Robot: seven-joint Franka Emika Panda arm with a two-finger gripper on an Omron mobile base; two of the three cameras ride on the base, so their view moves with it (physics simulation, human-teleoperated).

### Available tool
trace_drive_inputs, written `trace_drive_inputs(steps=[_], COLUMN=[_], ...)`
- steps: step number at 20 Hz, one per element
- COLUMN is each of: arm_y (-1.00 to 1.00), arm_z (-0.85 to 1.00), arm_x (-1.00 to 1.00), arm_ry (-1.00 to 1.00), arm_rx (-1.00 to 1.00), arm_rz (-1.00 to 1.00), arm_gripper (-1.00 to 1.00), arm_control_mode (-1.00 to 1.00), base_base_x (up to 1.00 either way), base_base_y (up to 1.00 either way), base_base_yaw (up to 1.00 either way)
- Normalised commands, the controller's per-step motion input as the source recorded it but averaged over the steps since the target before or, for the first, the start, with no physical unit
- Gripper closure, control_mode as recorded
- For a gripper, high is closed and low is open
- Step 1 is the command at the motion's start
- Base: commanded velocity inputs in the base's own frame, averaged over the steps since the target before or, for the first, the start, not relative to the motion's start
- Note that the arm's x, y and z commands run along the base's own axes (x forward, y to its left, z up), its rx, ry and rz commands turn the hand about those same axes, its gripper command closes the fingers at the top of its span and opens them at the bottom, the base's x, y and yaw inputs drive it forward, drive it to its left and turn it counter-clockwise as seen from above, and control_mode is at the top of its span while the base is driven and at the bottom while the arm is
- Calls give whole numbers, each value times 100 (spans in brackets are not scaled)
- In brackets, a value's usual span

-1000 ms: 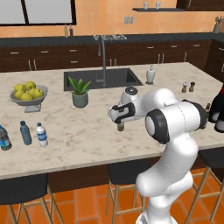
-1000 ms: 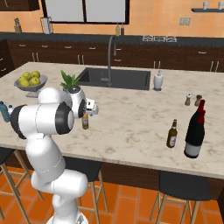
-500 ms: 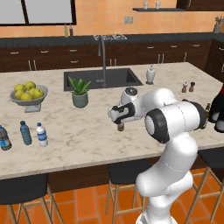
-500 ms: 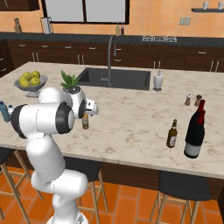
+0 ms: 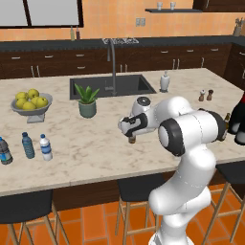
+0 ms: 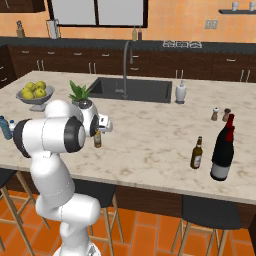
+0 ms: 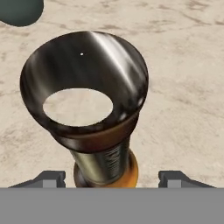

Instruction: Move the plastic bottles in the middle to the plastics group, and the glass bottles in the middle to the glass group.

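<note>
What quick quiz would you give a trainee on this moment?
1. True or false: the gripper is open, above the dark bottle.
2. The amber bottle stands beside: A) the fruit bowl, B) the black bottle, C) the plant.
3. How many plastic bottles stand at the left end of the counter in the left base view?

Key: 1 true, with a finger on each side; 2 B; 3 three.
</note>
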Motion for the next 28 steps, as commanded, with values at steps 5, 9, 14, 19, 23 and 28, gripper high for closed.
trace_drive_inputs(steps=[5,9,14,19,23,28], arm_y=[0,0,-31,-69,-88,-100], arm_z=[0,0,27,49,25,5], arm_x=[0,-3,-16,-3,0,-1], arm_ry=[0,0,0,0,5,6], arm_rx=[0,0,0,0,0,0], arm_rz=[0,0,-14,-24,-32,-38], arm_gripper=[100,100,100,100,100,100], arm_control_mode=[-100,-100,-100,-100,-100,-100], base_base_x=[0,0,0,0,0,0], base_base_y=[0,0,0,0,0,0], base_base_yaw=[0,0,0,0,0,0])
